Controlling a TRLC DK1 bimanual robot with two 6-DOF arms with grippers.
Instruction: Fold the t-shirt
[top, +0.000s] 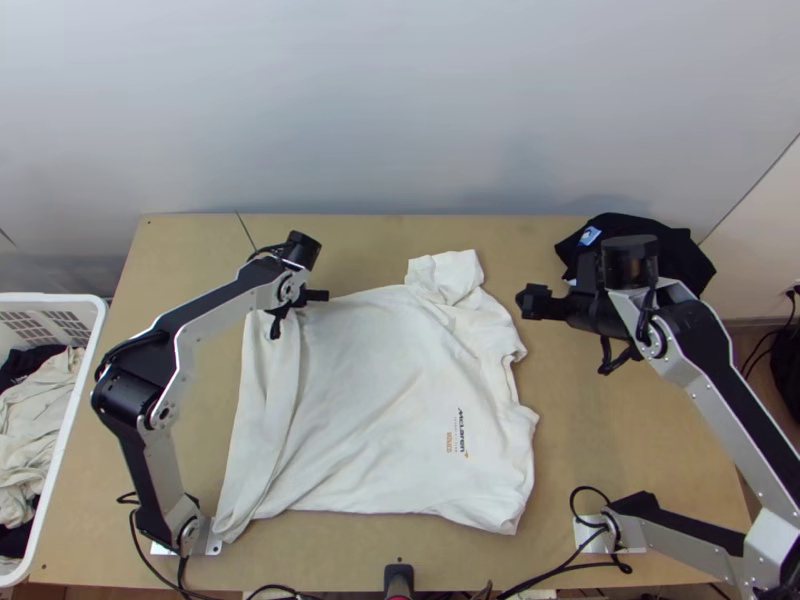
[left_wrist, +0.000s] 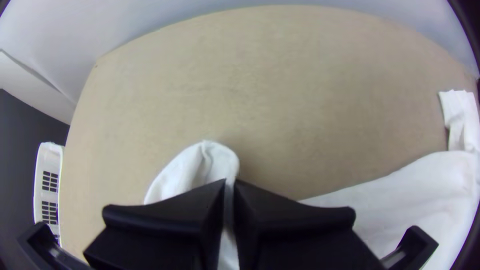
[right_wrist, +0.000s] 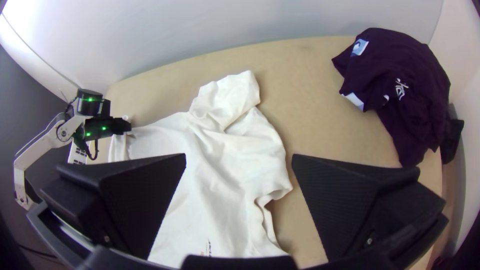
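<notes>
T-shirt (top: 390, 400), white, one: laid out across the middle of the light wooden table (top: 180, 260), printed side up, wrinkled, with a long folded strip down its left side and a crumpled sleeve (top: 447, 277) at the far edge.

Left gripper (top: 298, 298): at the shirt's far left corner, clenched, a pinch of white cloth between its black fingers (left_wrist: 165, 215).

Right gripper (top: 590, 312): released, fingers (right_wrist: 350, 200) wide apart, above the table to the right of the shirt, holding nothing.

Dark garment (top: 690, 262), one: bunched at the table's far right corner, pale blue patch showing.

White basket (top: 92, 345): beside the table's left edge, containing light and dark cloths (top: 40, 410).
</notes>
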